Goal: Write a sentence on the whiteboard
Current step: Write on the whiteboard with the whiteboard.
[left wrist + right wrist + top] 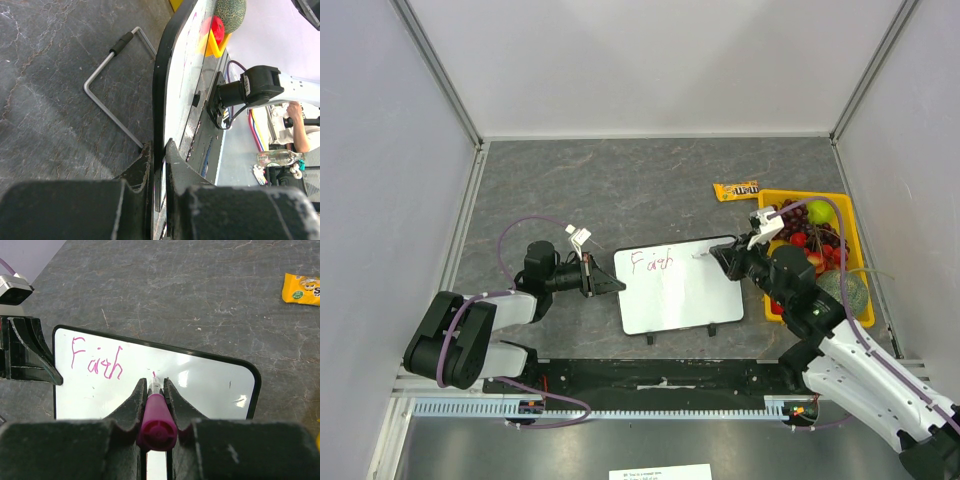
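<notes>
The whiteboard [692, 297] stands at a slant on the dark table between the arms. The sentence [653, 263] is pink lettering reading "Faith" [96, 359] near the board's top left. My left gripper [616, 287] is shut on the board's left edge; in the left wrist view its jaws [159, 150] pinch the black frame [162, 75]. My right gripper [155, 385] is shut on a magenta marker [156, 422]. It points forward at the board, right of the lettering. A short pink stroke [154, 374] shows at its tip. From above, the right gripper [720, 256] hangs over the board's upper right.
A yellow tray [800, 195] of fruit stands right of the board, with a melon [845, 292] at its near end. A yellow candy packet [736, 190] lies behind it. A bent metal wire [107, 107] rests on the table beside the board's gripped edge.
</notes>
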